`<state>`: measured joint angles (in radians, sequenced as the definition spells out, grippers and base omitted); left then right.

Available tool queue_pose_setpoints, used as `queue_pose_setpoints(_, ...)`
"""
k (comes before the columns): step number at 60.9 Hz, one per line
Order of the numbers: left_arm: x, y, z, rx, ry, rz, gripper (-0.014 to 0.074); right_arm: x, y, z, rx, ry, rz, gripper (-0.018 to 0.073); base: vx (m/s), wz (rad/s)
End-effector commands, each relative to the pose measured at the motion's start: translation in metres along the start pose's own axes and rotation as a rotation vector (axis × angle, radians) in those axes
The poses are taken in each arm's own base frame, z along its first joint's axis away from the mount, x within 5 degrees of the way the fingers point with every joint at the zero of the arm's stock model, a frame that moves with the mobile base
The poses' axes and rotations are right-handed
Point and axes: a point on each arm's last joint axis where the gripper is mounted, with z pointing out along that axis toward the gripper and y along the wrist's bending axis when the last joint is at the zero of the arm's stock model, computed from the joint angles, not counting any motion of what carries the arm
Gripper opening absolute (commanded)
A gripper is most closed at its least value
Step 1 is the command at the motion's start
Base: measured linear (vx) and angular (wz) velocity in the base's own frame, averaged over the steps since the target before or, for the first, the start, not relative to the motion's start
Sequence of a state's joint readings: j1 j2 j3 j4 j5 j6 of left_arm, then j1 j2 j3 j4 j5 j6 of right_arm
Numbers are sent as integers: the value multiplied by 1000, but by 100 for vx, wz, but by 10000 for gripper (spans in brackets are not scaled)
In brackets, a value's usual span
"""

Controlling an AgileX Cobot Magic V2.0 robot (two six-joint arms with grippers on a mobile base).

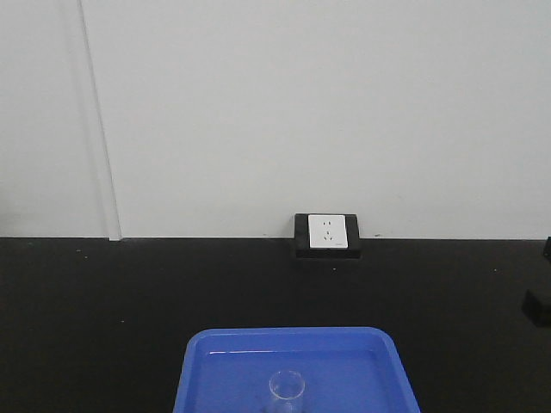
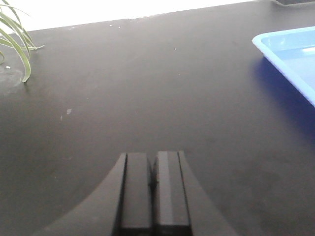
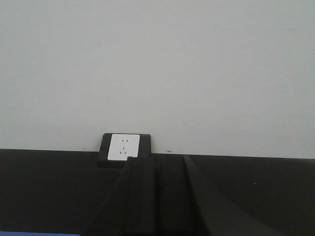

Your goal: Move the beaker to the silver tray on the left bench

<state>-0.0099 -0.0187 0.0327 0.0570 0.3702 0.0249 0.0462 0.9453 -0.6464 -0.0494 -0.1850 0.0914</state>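
My left gripper (image 2: 152,162) hung over the black worktop (image 2: 147,88), fingers pressed together with nothing between them; my right gripper (image 3: 156,167) was likewise closed and empty, the wall socket (image 3: 121,146) to its left; in the front view the beaker (image 1: 287,389) stood upright inside the blue tray (image 1: 224,370) at 6 o'clock; plant leaves (image 2: 17,39) showed at my left wrist's 10 o'clock.
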Motion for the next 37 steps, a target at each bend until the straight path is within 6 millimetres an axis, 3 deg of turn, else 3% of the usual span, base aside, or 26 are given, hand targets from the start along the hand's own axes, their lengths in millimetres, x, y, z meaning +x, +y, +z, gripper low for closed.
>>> queue_pose_setpoints(1,-1,-1,2,6,-63,-3,1,-24,0,-2,-5,-141,-13,154,0,0)
queue_pose_setpoints(23,-1,-1,2,6,-63,-3,1,-24,-2,-2,10,-142,62,704,0,0)
queue_pose_setpoints(31,-1,-1,2,6,-63,-3,1,-23,2,-1,-14,-141,125,724,0,0)
queue_pose_setpoints(37,-1,-1,2,6,-63,-3,1,-12,15,13,-73,-99,122,707,0,0)
